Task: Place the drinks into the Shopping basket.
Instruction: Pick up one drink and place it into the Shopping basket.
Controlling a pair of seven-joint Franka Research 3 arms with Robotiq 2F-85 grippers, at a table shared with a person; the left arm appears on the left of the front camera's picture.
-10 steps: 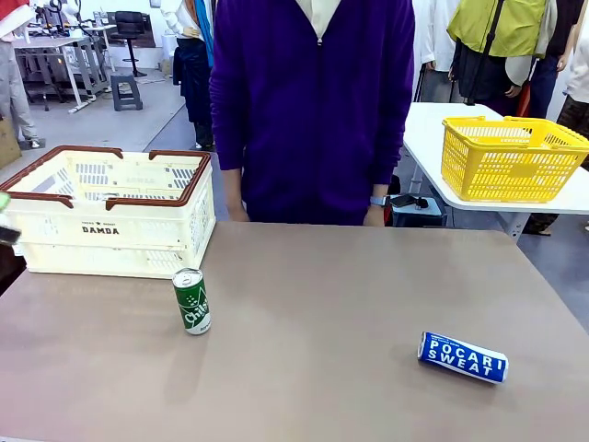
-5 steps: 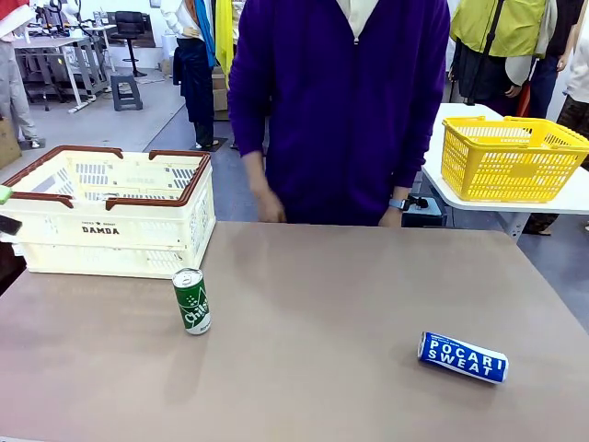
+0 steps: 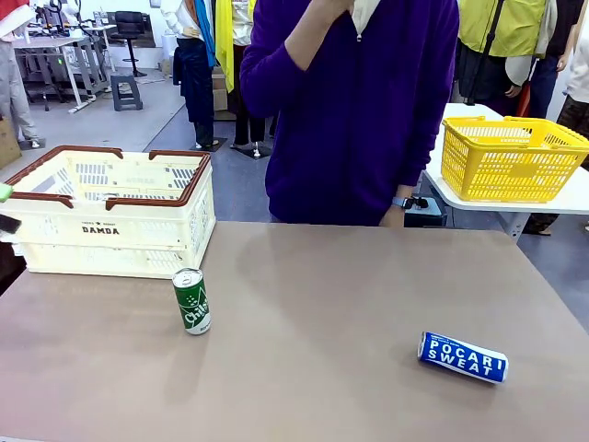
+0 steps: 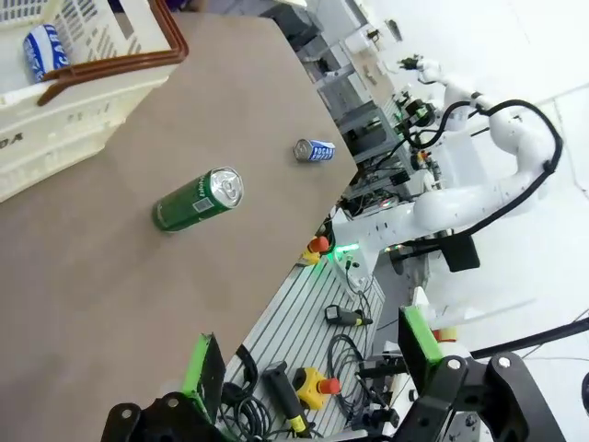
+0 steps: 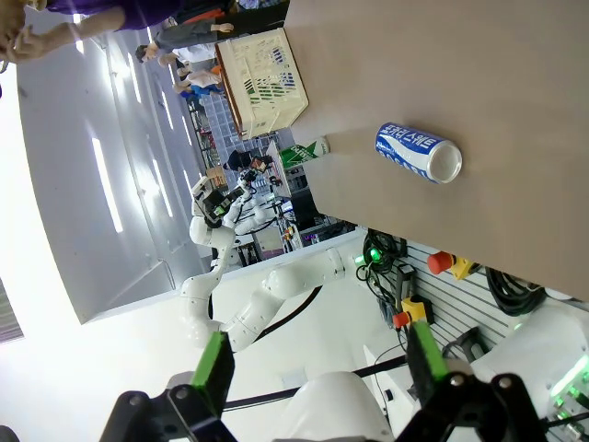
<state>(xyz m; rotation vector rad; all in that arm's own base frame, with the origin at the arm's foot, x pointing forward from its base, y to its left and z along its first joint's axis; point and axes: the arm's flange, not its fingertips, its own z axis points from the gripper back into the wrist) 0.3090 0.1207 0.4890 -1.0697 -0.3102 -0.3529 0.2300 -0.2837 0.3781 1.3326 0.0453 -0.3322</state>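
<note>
The cream Shopping basket [image 3: 110,221] with a brown rim stands at the table's far left. A blue-and-white can [image 4: 43,51] lies inside it. A green can [image 3: 191,301] stands upright just in front of the basket's right corner. At the front right a blue Pocari Sweat can [image 3: 463,357] lies on its side. My left gripper [image 4: 311,354] is open and holds nothing; its tips [image 3: 5,208] peek in at the left edge beside the basket. My right gripper [image 5: 320,359] is open too, off the table's side, looking at the blue can [image 5: 419,152] and the green can [image 5: 304,152].
A person in a purple top [image 3: 359,110] stands at the far edge with one hand raised to the face. A yellow mesh basket [image 3: 511,158] sits on a white side table at the right. Bare tabletop [image 3: 322,304] lies between the two cans.
The person has shifted right and lifted a hand from the table edge up to the face. Cans, basket and both grippers have stayed put.
</note>
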